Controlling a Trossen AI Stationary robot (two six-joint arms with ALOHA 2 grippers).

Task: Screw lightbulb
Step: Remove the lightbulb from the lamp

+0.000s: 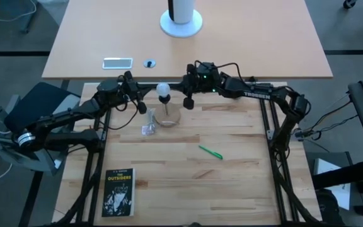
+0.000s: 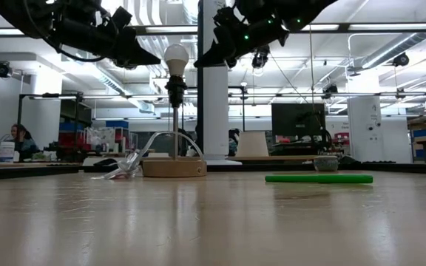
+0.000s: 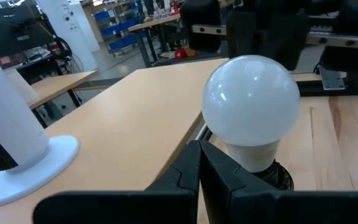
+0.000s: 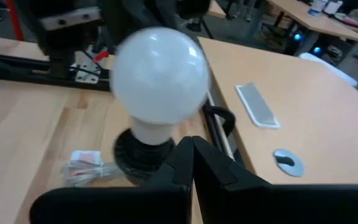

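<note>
A white lightbulb (image 1: 163, 90) sits upright in a dark socket on a round wooden base (image 1: 168, 117) at the table's twelve o'clock, flanked by the left gripper (image 1: 140, 103) at nine and the right gripper (image 1: 188, 101) at three, both pressed together and empty; a good final turn likely needs spread fingers gripping the globe gently.

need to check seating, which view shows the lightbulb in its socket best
Low view: the lightbulb stands upright in the socket on a stem, seen side-on. The high view shows only its top; both wrist views show the globe close, socket partly hidden by fingers.
</note>
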